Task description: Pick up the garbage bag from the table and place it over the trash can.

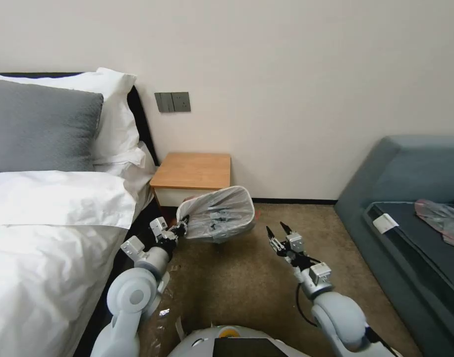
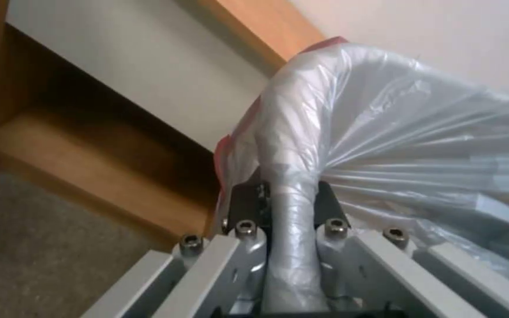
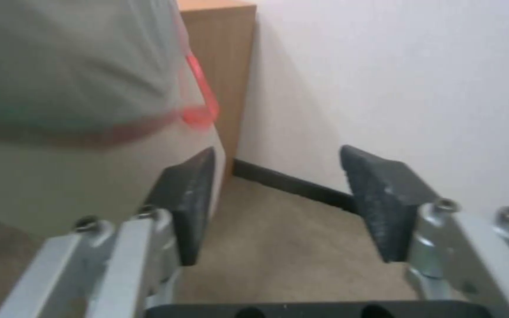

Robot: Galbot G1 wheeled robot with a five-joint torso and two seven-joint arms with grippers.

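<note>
The garbage bag (image 1: 218,212) is stretched over the trash can (image 3: 98,185), which is held tipped just in front of the nightstand (image 1: 192,171), above the carpet (image 1: 247,282) near the wall. The left gripper (image 1: 182,222) is clamped on the bag-covered rim at the side of the can nearest the bed (image 1: 48,223); the plastic bunches between its fingers (image 2: 247,207). The right gripper (image 1: 278,232) hangs beside the can's other side, fingers (image 3: 187,198) apart, touching nothing.
</note>
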